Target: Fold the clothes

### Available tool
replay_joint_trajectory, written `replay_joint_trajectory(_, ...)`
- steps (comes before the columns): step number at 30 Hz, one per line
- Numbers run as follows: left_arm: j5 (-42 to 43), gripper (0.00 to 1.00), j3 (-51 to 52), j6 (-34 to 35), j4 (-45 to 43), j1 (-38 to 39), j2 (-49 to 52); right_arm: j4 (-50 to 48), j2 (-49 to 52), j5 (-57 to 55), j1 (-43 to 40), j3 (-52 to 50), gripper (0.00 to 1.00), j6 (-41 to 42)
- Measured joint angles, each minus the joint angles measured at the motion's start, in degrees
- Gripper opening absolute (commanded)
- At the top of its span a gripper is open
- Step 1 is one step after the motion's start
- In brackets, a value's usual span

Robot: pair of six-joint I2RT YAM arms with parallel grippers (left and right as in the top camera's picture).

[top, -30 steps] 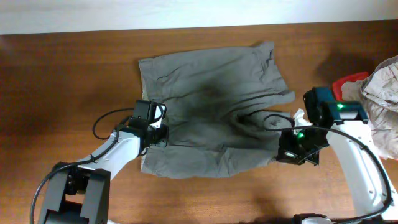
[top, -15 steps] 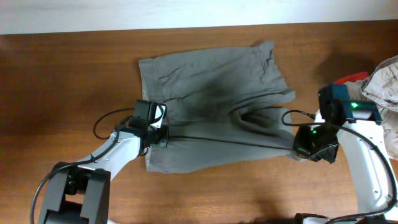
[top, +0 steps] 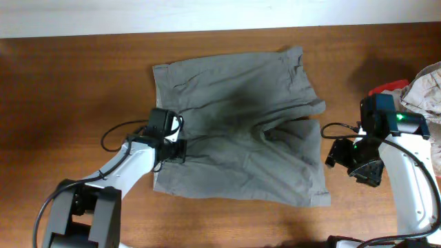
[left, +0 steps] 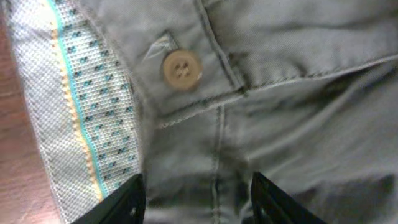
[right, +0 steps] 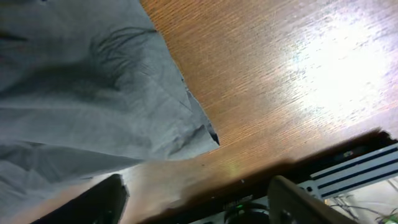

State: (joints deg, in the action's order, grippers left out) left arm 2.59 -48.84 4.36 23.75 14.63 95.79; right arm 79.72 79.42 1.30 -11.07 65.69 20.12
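- On the wooden bench (top: 69, 103), grey shorts (top: 241, 138) lie spread flat, waistband left; we see no fold, so we judge all the folding is left to do.
- Left gripper (left: 199, 199) is half open over the waistband, clasping nothing, near a tan button (left: 181, 68) and woven dotted lining (left: 74, 112).
- Right gripper (right: 199, 202) gapes empty beside the creased, soft-looking hem.

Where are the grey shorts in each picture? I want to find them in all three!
Overhead: the grey shorts lie spread out in the middle of the wooden table.
Left wrist: the grey shorts fill nearly the whole picture, with their button near the top.
Right wrist: the grey shorts cover the upper left.
Shared landmark: the wooden table, a sliver at the left edge and the right side.
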Motion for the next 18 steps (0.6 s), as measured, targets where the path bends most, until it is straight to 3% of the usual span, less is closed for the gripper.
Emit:
replay_joint_trajectory(4, -0.8, 0.55, -2.2, 0.0, 3.5, -0.2, -0.1, -0.2, 0.0, 0.9, 0.0, 0.0, 0.92, -0.5)
replay_joint_trajectory(9, -4.3, 0.59, -4.7, 0.1, 7.9, -0.7, -1.9, -1.4, 0.0, 2.1, 0.0, -0.3, 0.91, -0.5)
replay_joint_trajectory(11, -5.1, 0.58, -5.1, 0.9, 8.6, -1.8, -2.7, -3.2, 0.0, 2.9, 0.0, -1.3, 0.82, -0.6)
replay_joint_trajectory(13, -5.2, 0.50, -5.2, 1.4, 8.7, -3.4, -3.2, -6.3, 0.2, 4.4, 0.0, -3.3, 0.59, -0.7)
replay_joint_trajectory(16, -3.4, 0.40, -5.2, 2.0, 8.8, -5.9, -3.3, -12.5, 0.6, 7.9, 0.0, -7.5, 0.34, -1.9)
replay_joint_trajectory(18, -1.7, 0.38, -5.2, 2.4, 8.6, -6.9, -3.3, -17.7, 0.9, 10.4, 0.0, -10.9, 0.27, -2.4)
